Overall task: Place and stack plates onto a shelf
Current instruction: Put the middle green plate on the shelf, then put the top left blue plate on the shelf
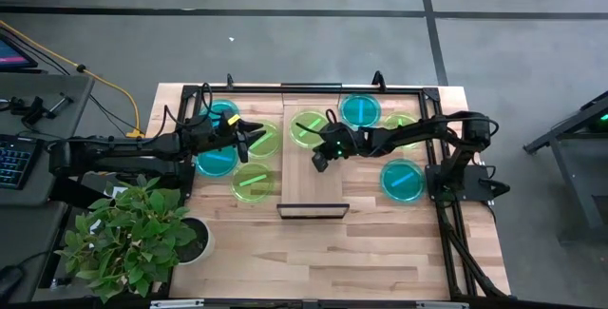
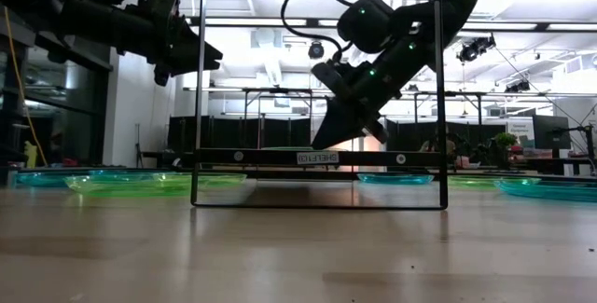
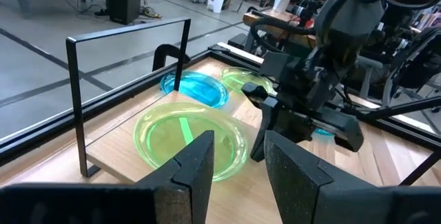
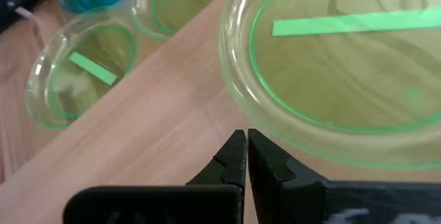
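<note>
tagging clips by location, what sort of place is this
Probably a robotics lab or workshop: a wooden table on a gray concrete floor, a keyboard on a side desk, and metal frames behind.

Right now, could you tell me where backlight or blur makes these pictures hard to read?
Low view: bright ceiling lights silhouette the right gripper and shelf. Right wrist view: the green plate is sharp, the farther ones soft. High view: evenly lit.

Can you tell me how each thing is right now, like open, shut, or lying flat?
Left end effector: open, empty.
Right end effector: shut, empty, beside the green plate's rim.
Green plate: lying flat on the shelf.
Cyan plate: lying flat on the table, not stacked.
</note>
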